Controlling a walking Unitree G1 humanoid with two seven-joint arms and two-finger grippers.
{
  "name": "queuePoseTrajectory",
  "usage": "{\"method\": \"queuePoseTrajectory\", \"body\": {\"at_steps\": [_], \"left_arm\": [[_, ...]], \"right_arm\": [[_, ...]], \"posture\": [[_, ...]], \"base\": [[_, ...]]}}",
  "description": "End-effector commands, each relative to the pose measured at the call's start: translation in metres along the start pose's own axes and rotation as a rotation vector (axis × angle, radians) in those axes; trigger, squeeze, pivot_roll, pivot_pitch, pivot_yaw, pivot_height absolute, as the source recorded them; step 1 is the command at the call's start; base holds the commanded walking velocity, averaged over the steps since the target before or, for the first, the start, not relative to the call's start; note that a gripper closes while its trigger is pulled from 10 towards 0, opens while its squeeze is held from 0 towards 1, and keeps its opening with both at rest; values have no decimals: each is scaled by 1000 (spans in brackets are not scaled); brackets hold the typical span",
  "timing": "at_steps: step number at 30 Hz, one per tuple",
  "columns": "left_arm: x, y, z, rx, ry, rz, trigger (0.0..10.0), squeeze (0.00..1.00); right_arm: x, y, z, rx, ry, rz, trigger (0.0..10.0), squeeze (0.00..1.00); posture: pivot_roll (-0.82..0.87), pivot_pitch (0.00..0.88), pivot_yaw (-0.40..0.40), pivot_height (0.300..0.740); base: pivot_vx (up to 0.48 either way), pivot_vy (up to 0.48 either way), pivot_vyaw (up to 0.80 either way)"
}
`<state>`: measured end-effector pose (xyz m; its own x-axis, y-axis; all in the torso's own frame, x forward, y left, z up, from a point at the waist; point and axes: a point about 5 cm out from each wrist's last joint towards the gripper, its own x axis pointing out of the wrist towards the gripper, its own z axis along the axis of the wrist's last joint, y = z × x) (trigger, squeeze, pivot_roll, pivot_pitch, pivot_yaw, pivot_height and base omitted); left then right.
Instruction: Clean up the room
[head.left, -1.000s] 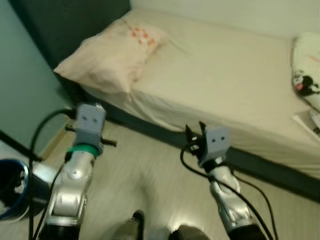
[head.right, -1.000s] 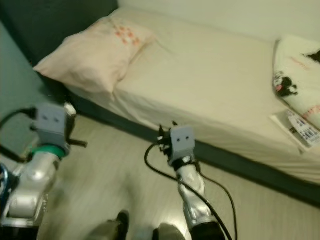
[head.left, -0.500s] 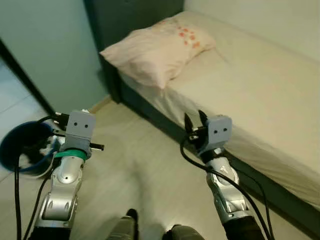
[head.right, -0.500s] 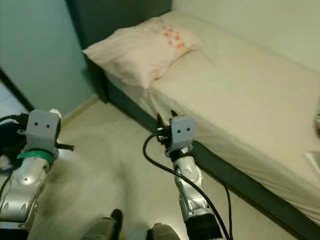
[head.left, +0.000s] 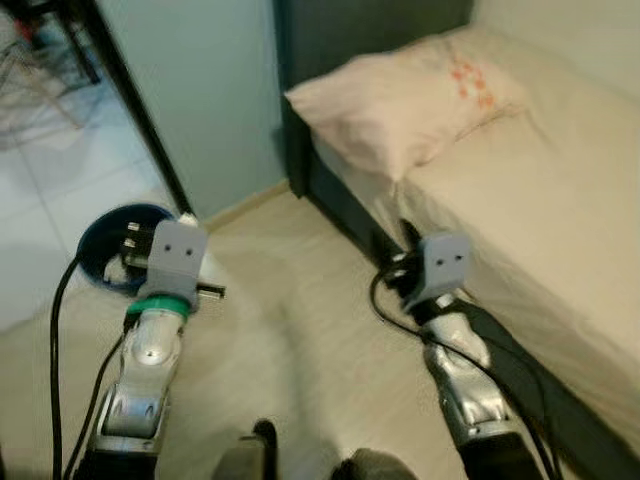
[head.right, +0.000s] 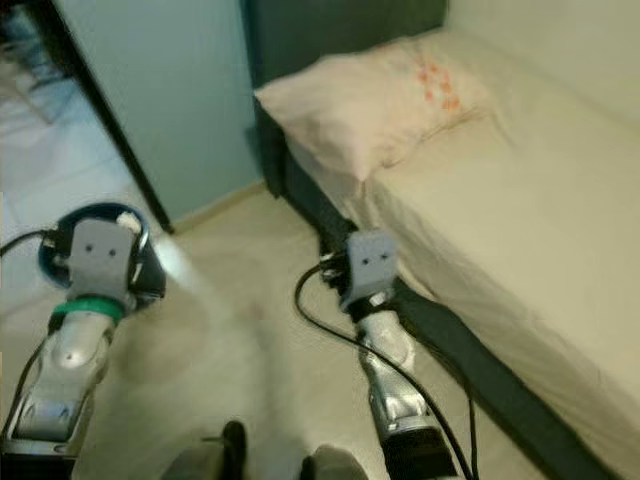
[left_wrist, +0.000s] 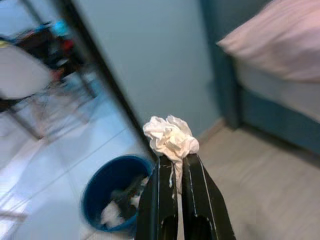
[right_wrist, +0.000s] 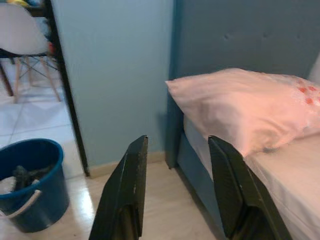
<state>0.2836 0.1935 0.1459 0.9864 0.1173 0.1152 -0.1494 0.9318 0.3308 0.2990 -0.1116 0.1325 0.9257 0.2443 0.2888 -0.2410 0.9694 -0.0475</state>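
Step in hand looks like carrying trash to the bin. Left gripper (left_wrist: 172, 165) has its jaws pinched on a crumpled white tissue (left_wrist: 170, 138), held up above the floor. The blue bucket (left_wrist: 114, 200) sits on the floor by the doorway, beyond the wad, already holding some scraps. Right gripper (right_wrist: 175, 187) hangs unladen, jaws wide, pointed toward the pillow (right_wrist: 245, 107) at the head of the bed (head.left: 540, 190).

Next move, as I judge it: get the left gripper over the bucket mouth, then let go.

Room: open wood floor (head.left: 290, 330) between robot and bucket. Bed edge close on the right arm's side, teal wall (head.left: 200, 90) and dark door frame (head.left: 135, 110) just behind the bucket.
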Motion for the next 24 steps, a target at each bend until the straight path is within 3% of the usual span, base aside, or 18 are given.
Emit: {"method": "queuePoseTrajectory", "body": {"at_steps": [1, 24], "left_arm": [[-2, -4, -3, -2, 14, -9, 10000, 0], [2, -5, -1, -4, 6, 16, 10000, 0]], "right_arm": [[-6, 1, -8, 9, 40, 4, 10000, 0], [-7, 4, -11, 3, 57, 25, 10000, 0]], "posture": [[-44, 72, 15, 731], [-45, 60, 12, 731]], "base": [[0, 0, 763], [30, 0, 725]]}}
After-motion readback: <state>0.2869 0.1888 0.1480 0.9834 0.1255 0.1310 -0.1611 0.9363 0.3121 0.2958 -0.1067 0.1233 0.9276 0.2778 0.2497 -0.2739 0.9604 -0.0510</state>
